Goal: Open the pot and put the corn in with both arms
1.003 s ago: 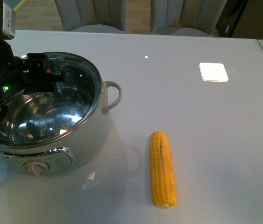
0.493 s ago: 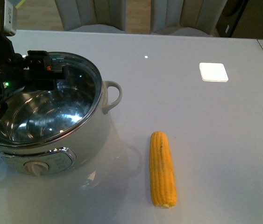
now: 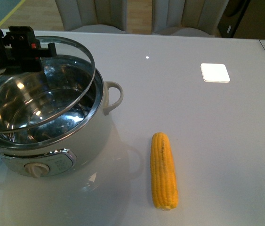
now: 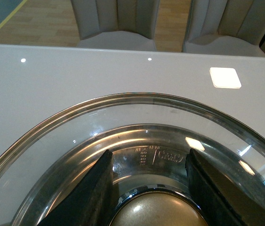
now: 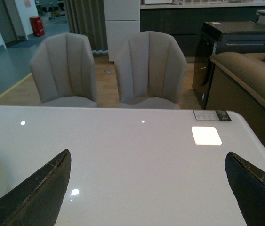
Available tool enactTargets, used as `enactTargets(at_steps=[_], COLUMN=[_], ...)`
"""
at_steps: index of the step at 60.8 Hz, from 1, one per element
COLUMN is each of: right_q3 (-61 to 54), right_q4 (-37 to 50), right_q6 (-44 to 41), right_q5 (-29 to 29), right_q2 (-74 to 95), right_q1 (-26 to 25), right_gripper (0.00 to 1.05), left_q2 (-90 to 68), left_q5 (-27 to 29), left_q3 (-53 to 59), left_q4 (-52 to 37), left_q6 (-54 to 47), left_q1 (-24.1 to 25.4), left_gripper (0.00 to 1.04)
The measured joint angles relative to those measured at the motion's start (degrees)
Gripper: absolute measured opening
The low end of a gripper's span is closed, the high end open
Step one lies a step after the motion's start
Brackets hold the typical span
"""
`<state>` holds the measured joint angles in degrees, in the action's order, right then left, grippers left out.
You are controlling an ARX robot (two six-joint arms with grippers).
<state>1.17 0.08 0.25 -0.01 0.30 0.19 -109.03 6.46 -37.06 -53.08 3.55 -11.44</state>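
1 table (image 3: 226, 122): we see it white and glossy, with 2 chairs (image 3: 92, 14) beyond its far edge.
Pot (image 3: 99, 134): stands at our left, its dial (image 3: 37, 169) facing us.
Lid (image 3: 38, 89): glass, tilted above the pot, clear of its rim at the far side.
Corn (image 3: 164, 170): lies on the table right of the pot, well apart, 1 end toward us.
Left gripper (image 4: 148, 162): clamped on the lid's steel knob (image 4: 158, 212).
Right gripper (image 5: 147, 157): fingers spread wide, holding nothing, over the table.
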Motion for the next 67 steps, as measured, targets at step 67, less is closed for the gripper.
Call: enactTargets(at_steps=[67], right_q3=[0.00], right_q4=[0.00], right_q6=[0.00], right_q5=[0.00], right_q2=[0.00], right_q1=[0.00], right_gripper=[0.96], left_q2=[7.58], left_q5=[-13.64], left_q3=[-0.28], left_q4=[1.44], left_q6=[-3.80], left_q1=[29.97], left_gripper=[0.41])
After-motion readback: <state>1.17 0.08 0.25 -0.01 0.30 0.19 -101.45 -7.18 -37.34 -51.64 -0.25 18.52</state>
